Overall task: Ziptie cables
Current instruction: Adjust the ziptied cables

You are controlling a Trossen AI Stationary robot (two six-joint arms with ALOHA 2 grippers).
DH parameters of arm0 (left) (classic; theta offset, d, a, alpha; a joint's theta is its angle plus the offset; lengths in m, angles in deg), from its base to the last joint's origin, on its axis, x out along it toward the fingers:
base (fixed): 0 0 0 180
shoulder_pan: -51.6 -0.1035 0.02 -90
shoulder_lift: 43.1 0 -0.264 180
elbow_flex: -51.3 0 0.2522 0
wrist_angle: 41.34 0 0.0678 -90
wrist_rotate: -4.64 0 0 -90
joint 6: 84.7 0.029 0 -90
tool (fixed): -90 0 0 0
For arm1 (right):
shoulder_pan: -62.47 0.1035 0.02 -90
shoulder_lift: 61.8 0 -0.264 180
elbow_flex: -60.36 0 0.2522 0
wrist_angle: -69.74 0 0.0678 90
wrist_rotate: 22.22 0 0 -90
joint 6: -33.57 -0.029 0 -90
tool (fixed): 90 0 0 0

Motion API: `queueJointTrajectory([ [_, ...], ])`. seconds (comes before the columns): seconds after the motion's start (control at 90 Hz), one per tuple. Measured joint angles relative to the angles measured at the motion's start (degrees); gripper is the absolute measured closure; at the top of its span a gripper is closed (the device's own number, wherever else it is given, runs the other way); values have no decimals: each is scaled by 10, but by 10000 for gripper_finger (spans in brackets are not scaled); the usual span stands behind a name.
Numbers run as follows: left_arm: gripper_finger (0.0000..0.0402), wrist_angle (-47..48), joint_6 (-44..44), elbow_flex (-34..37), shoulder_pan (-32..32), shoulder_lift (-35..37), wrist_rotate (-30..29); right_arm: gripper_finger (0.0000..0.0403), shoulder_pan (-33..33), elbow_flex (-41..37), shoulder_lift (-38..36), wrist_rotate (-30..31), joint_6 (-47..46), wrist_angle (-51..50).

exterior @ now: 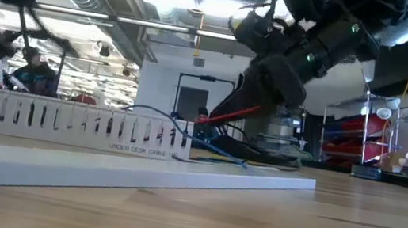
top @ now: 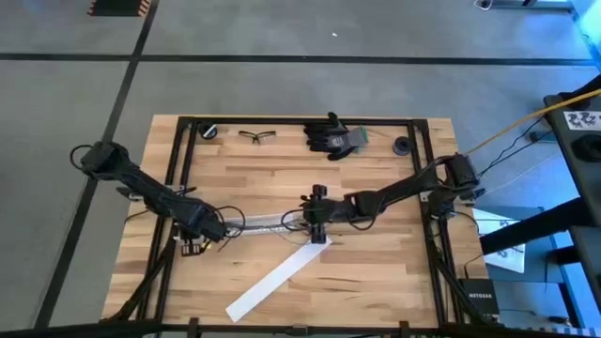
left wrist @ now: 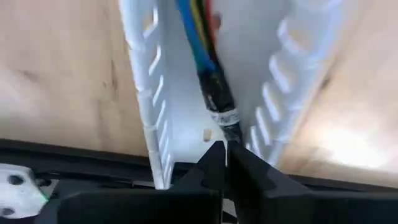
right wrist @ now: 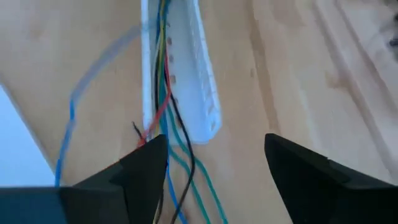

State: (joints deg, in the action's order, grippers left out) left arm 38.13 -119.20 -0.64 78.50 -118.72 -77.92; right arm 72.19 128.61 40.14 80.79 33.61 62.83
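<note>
High view first: we see the cables lying in a white slotted cable channel near the middle of the worktop, their long axis running across the table between the two arms. Our left gripper sits at the channel's left end and our right gripper at its right end, so each arm is nearest to its own end of the bundle. From the left wrist view, the left fingers are pinched together on the sheathed end of the cables, which run straight away from them down the channel's trough — blue, yellow and red strands visible inside. From the right wrist view, the right fingers stand spread apart and hold nothing; the loose blue, green, red and black wire ends splay out of the channel mouth, passing just beside one finger, not squarely in the gap. We judge the coming move turns on that offset — the right arm would need to shift sideways to centre the strands between its fingers. A flat white strip lies diagonally nearer the front edge, apart from the work.
</note>
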Motion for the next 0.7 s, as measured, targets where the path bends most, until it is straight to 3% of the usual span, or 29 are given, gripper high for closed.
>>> queueJointTrajectory([
  [0.2,400,-77,-1,-7,2,20,-70,150,0,18,-45,-21,-7,-102],
  [0.467,396,-112,21,-17,-23,23,-77,150,0,19,-98,-16,-29,-205],
  [0.7,330,-135,30,-17,-74,23,-108,150,0,19,-109,-6,-30,-202],
])
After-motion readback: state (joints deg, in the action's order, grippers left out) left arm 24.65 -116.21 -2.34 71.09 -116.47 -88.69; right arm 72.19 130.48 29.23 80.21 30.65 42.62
